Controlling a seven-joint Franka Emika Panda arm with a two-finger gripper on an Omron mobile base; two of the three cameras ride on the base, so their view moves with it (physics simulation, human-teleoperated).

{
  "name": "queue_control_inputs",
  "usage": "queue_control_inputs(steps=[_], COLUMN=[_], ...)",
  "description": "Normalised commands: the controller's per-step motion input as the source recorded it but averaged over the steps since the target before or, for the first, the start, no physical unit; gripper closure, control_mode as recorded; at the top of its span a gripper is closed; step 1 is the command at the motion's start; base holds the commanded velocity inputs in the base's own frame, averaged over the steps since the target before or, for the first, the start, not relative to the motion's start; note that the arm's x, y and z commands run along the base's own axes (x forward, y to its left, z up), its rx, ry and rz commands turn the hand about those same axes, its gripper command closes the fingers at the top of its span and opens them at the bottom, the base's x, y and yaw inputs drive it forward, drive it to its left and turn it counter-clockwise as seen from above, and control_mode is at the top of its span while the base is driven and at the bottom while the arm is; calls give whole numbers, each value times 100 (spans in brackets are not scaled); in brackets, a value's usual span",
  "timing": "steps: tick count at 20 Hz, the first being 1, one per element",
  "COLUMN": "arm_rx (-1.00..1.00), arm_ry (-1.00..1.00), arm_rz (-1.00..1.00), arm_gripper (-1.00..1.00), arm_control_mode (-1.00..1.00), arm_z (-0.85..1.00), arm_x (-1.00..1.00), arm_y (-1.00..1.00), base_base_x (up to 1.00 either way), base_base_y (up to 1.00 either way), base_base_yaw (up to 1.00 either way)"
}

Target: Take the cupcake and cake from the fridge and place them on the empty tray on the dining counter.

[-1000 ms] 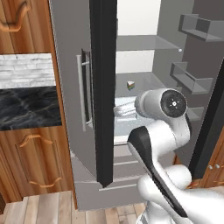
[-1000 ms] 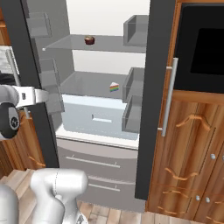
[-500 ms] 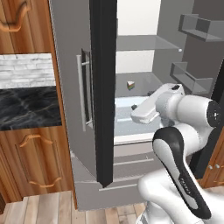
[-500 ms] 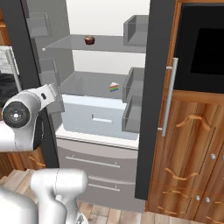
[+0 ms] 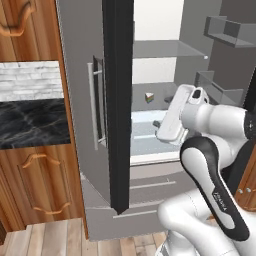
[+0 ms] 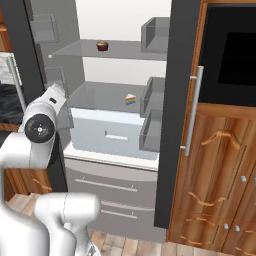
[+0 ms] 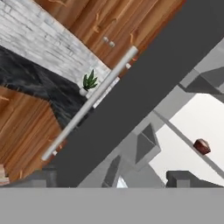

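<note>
Kitchen scene, fridge [image 6: 165,100] standing open with white interior and grey shelves. Cupcake [image 6: 102,46] sits on the upper shelf (also seen as a dark red blob in the hand view [image 7: 201,146]). Cake [image 6: 130,99] rests on the shelf below, near the right door bins, and shows past the door edge in the left base view [image 5: 149,97]. Gripper [image 5: 160,125] is raised in front of the lower shelf, apart from both items; finger spread cannot be told. Small potted plant [image 7: 89,83] sits on a dark counter beside the fridge.

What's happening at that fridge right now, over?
Fingers hidden, state unclear. Fridge open: cupcake on upper shelf, cake on shelf below, both untouched. Arm's white hand level with the cake shelf.
</note>
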Motion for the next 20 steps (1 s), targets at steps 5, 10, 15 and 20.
queue_control_inputs(steps=[5,10,15,20], arm_rx=[-46,-10,0,-1], arm_ry=[-23,-11,0,0], arm_rz=[-1,2,16,20], arm_gripper=[-100,-100,-100,-100], arm_control_mode=[-100,-100,-100,-100], arm_z=[0,0,0,-8], arm_x=[10,46,88,92], arm_y=[-3,-24,-8,0], base_base_x=[0,0,0,0], base_base_y=[0,0,0,0], base_base_yaw=[0,0,0,0])
